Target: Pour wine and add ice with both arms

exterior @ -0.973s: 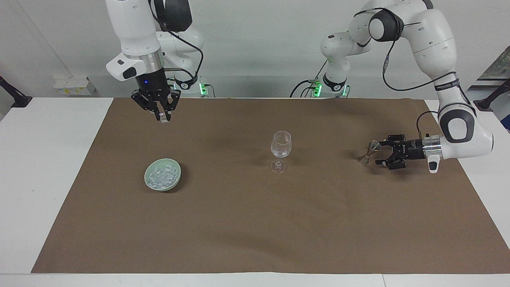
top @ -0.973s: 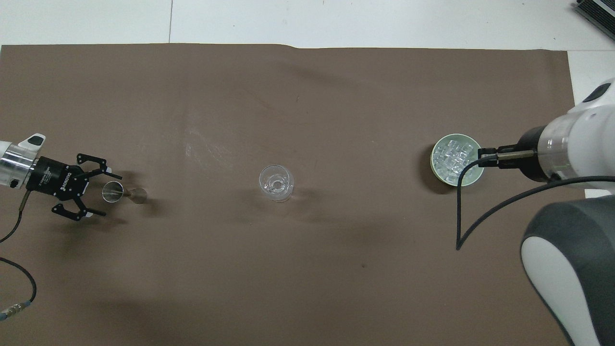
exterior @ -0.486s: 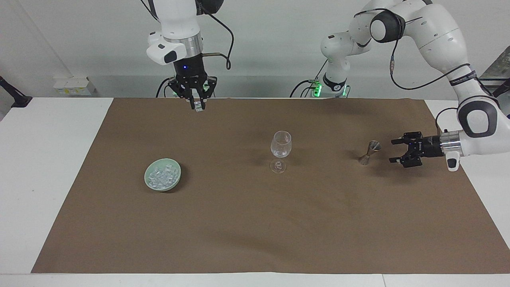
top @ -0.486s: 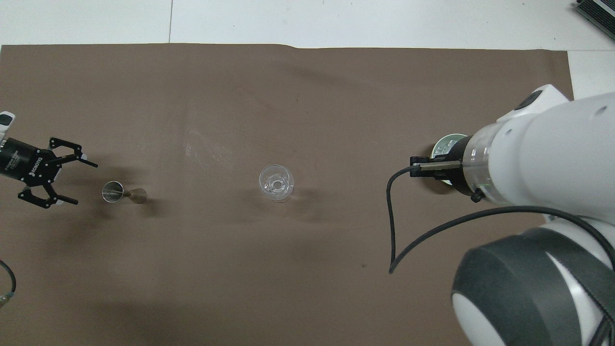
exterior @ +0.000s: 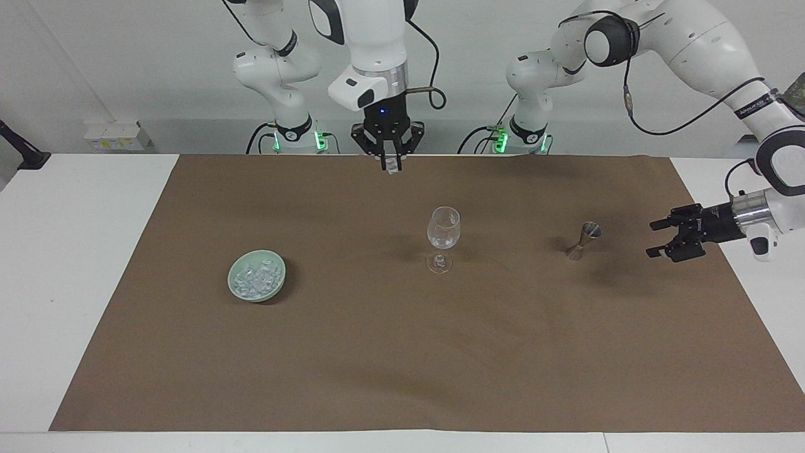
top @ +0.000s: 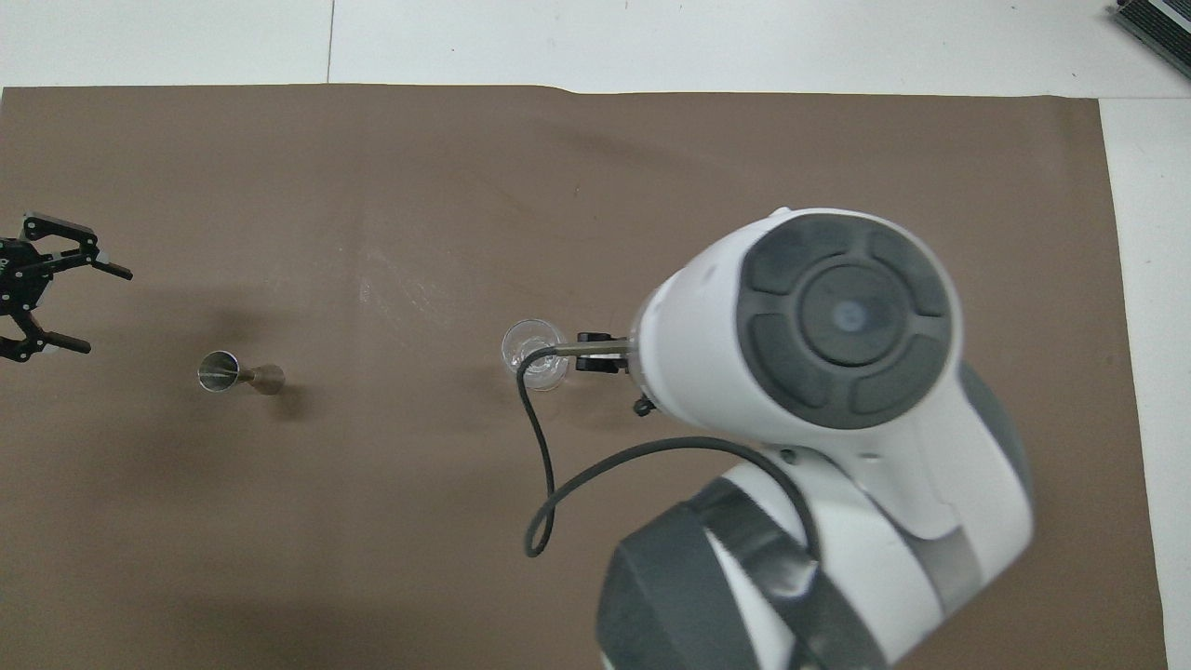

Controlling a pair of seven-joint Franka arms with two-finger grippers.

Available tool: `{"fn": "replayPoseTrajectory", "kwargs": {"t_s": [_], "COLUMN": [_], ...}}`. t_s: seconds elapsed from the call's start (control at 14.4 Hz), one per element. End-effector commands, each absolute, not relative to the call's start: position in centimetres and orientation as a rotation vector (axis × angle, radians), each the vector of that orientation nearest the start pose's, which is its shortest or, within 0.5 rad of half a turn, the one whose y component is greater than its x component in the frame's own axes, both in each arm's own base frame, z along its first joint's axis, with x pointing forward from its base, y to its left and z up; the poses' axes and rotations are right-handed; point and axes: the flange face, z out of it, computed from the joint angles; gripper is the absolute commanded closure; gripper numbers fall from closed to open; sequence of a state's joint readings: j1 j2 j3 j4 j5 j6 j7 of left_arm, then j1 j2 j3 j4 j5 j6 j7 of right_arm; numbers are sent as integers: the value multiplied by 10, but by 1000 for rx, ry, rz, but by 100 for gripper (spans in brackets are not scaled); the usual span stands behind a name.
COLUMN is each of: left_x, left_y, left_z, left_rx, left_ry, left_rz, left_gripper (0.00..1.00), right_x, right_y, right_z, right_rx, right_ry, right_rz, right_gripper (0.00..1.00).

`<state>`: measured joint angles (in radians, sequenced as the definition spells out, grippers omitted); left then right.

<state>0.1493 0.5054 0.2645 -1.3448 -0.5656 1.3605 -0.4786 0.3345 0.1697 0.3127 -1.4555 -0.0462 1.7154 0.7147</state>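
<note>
High over the mat, my right gripper (exterior: 390, 163) is shut on one small clear cube of ice (exterior: 394, 169); it hangs beside the wine glass, toward the right arm's end. The right arm's bulk hides most of this gripper in the overhead view. The clear stemmed wine glass (exterior: 443, 238) (top: 533, 354) stands upright mid-mat. More ice (exterior: 255, 277) lies heaped in a pale green bowl (exterior: 277, 265). Well above the mat's edge, my left gripper (exterior: 654, 239) (top: 104, 312) is open and holds nothing, a hand's width from the metal jigger (exterior: 582, 240) (top: 234, 375). Wine is out of view.
A brown mat (exterior: 402, 352) covers most of the white table. The right arm's cable (top: 544, 465) loops down near the glass in the overhead view. The bowl is hidden under the right arm in that view.
My right arm has carried the ice cube from near the bowl's end across toward the wine glass. My left gripper has drawn back from the jigger toward its own end of the table.
</note>
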Motion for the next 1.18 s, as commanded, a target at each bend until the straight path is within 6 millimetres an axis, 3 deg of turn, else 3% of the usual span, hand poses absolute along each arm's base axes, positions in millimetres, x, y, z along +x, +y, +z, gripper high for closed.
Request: {"fn": "replayPoseTrajectory", "kwargs": {"t_s": [0.0,0.21,0.28,0.63,0.83,0.97,1.11], "left_x": [632,632,632,631,621,615,611], "left_y": [179,183,184,171,170,159,134], "left_z": [456,476,484,535,566,584,604], "left_rx": [-3200,-3301,-3318,-3356,-3407,-3396,-3332], "left_ry": [-1374,-1159,-1119,-992,-680,-482,-343], "left_rz": [677,497,450,252,122,69,43], "left_gripper": [0,0,0,0,0,0,0], "right_x": [513,520,518,530,534,533,533], "right_y": [402,412,426,440,444,446,446], "right_z": [581,566,557,518,508,502,500], "right_rx": [-3072,-3060,-3055,-3085,-3078,-3081,-3083], "right_ry": [133,131,103,75,73,67,66], "right_rz": [-118,-119,-135,-157,-162,-154,-151], "right_gripper": [100,100,100,100,100,100,100]}}
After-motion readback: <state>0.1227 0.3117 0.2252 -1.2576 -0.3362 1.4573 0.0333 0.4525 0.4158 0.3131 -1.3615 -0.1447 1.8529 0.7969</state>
